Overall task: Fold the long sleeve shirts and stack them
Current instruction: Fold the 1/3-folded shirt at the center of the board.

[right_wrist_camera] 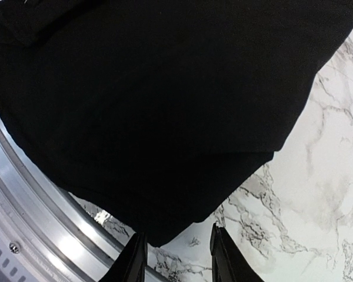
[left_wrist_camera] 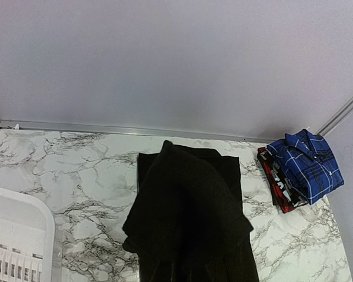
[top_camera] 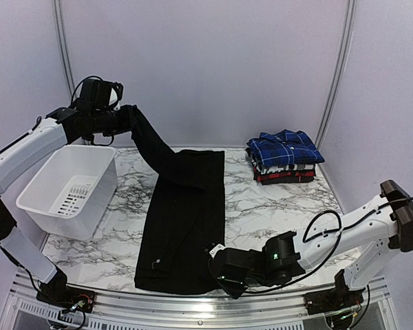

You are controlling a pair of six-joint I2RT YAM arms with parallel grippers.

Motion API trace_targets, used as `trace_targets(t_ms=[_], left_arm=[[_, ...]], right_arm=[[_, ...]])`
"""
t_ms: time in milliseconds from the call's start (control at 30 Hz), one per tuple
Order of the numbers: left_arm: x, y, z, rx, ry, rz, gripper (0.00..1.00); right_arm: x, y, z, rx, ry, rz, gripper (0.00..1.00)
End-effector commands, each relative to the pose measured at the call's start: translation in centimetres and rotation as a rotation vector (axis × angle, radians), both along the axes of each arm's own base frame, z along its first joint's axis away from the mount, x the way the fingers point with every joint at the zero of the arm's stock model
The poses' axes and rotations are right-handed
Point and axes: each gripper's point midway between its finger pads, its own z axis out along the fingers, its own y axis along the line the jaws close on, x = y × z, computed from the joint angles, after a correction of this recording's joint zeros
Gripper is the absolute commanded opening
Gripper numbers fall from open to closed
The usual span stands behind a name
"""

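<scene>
**Top view.** The left pincer [top_camera: 126, 117], raised at 10 o'clock, is pinching the sleeve [top_camera: 155, 148] of the black shirt [top_camera: 186, 220]. The sleeve slants down from it towards 4 o'clock to the garment's body. The body lies flat on the worktop [top_camera: 261, 206], a long strip with its long axis running 12 to 6. It is plain, matte, dark cloth. A pale speck near the hem at 7 o'clock is too small to identify. The right pincer [top_camera: 217, 260] sits low at the shirt's 5 o'clock corner. The stack of plaid shirts [top_camera: 283, 155] is at 2 o'clock, well apart, with blue-and-white on top and red and black-and-white layers beneath. A white slotted plastic basket [top_camera: 96, 199] stands at 9 o'clock. The worktop is marble-patterned, white with grey veins.

**Left wrist view.** The pincer's fingers are faintly visible at the bottom edge. The shirt [left_wrist_camera: 188, 223] rises in soft folds at 6 o'clock towards the lens. The stack [left_wrist_camera: 306, 164] lies at 3 o'clock.

**Right wrist view.** The right pincer [right_wrist_camera: 177, 234] is spread, and the hem corner of the shirt [right_wrist_camera: 165, 106] ends just at its two dark fingers [right_wrist_camera: 135, 261]. A ribbed metal rail [right_wrist_camera: 41, 200] runs at 8 o'clock.
</scene>
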Motion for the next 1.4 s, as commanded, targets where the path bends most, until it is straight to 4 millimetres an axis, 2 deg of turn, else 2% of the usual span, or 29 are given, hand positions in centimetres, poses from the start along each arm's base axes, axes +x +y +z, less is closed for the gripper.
trace_targets(t_ms=[0,333,567,767,867,1033,1267,1367], left_arm=[[0.2,0.4,1.0,0.004,-0.014,0.007,0.03],[0.2,0.6,0.9,0.003,-0.009,0.010,0.03],[0.3,0.5,1.0,0.001,-0.009,0.010,0.03],[0.5,0.3,0.8,-0.001,-0.003,0.005,0.03],[0.5,0.2,0.8,-0.003,-0.002,0.002,0.03],[0.6,0.5,1.0,0.004,-0.010,0.007,0.03],[1.1,0.9,1.0,0.002,-0.008,0.014,0.03],[1.2,0.7,0.8,-0.004,-0.002,0.010,0.03]], right_arm=[[1.1,1.0,-0.1,0.002,-0.106,0.011,0.34],[1.7,1.3,-1.2,-0.054,-0.154,0.029,0.35],[2.6,1.3,-0.6,-0.064,-0.198,-0.027,0.13],[2.6,1.1,-0.3,-0.075,-0.197,-0.035,0.00],[2.4,1.4,0.3,-0.066,-0.182,-0.031,0.00],[0.9,1.6,0.8,-0.030,-0.085,-0.011,0.00],[-2.9,1.9,0.2,0.039,0.091,0.033,0.00],[-3.5,2.0,0.0,0.045,0.114,0.036,0.00]])
